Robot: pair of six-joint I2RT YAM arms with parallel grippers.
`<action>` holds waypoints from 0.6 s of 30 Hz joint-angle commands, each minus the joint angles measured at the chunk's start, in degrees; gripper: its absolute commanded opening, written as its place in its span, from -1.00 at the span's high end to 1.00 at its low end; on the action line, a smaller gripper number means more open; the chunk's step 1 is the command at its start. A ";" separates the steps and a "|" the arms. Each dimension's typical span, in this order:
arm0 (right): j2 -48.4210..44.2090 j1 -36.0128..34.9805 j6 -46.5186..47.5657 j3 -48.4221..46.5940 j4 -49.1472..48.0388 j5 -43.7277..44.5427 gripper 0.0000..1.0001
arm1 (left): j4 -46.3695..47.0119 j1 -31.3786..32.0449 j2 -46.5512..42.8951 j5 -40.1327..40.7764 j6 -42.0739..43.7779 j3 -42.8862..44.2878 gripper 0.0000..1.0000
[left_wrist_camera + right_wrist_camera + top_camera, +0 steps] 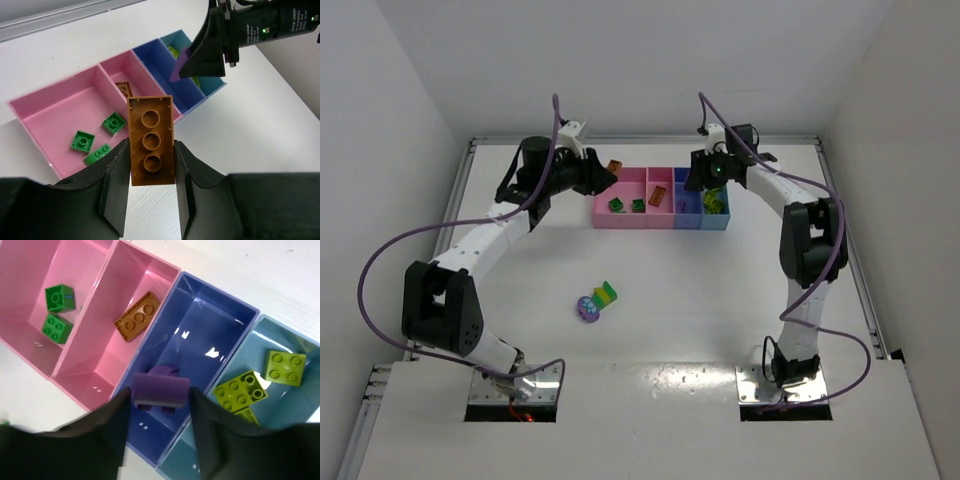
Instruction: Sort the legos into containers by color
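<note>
1. While we count, the left gripper (151, 150) is clamped on one orange brick (151, 137) near the tray (660, 223).
2. The right gripper (160, 396) is letting go of one purple brick (160, 389) over the purple-blue compartment (200, 335).
3. We see four compartments: two pink, one purple-blue, one light blue.
4. They hold three green bricks (82, 141), a second orange brick (137, 316) and three lime bricks (285, 367).
5. On the counter (720, 290), one round purple piece (588, 308) touches one green-yellow strip (606, 294).

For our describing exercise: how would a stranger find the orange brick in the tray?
Start at the compartment tray across the table. Its narrow pink compartment, beside the purple-blue compartment, holds this orange brick alone; the other orange brick sits in the left gripper.
</note>
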State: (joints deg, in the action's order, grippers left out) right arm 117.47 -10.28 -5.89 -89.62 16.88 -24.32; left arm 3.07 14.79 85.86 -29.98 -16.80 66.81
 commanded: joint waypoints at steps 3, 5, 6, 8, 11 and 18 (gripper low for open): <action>-0.57 -0.53 0.97 -3.36 -1.06 1.64 -0.44 | 2.29 2.87 2.99 0.53 0.01 2.89 1.00; -2.33 -0.53 0.97 -3.36 -1.06 1.64 -0.58 | 2.29 3.93 4.57 2.19 0.54 4.47 1.00; -3.12 -0.53 0.97 -2.67 -1.06 1.03 -0.58 | 2.81 4.46 6.58 2.81 0.54 5.95 1.00; -6.28 -0.53 0.45 -1.88 -1.59 0.50 -0.58 | 2.82 5.86 9.04 3.96 0.54 8.07 1.00; -11.64 -0.53 0.44 1.38 -2.12 0.50 -0.60 | 2.82 7.88 14.58 5.80 -0.69 12.90 1.00; -22.27 1.75 2.73 9.46 -1.07 2.60 -0.60 | 0.71 12.28 25.92 10.64 -1.22 23.62 0.81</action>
State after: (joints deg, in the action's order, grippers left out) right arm 99.57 -9.69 -4.67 -82.46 16.56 -22.98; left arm 3.25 25.61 109.84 -22.09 -17.26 86.67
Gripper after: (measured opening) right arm 0.799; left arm 0.413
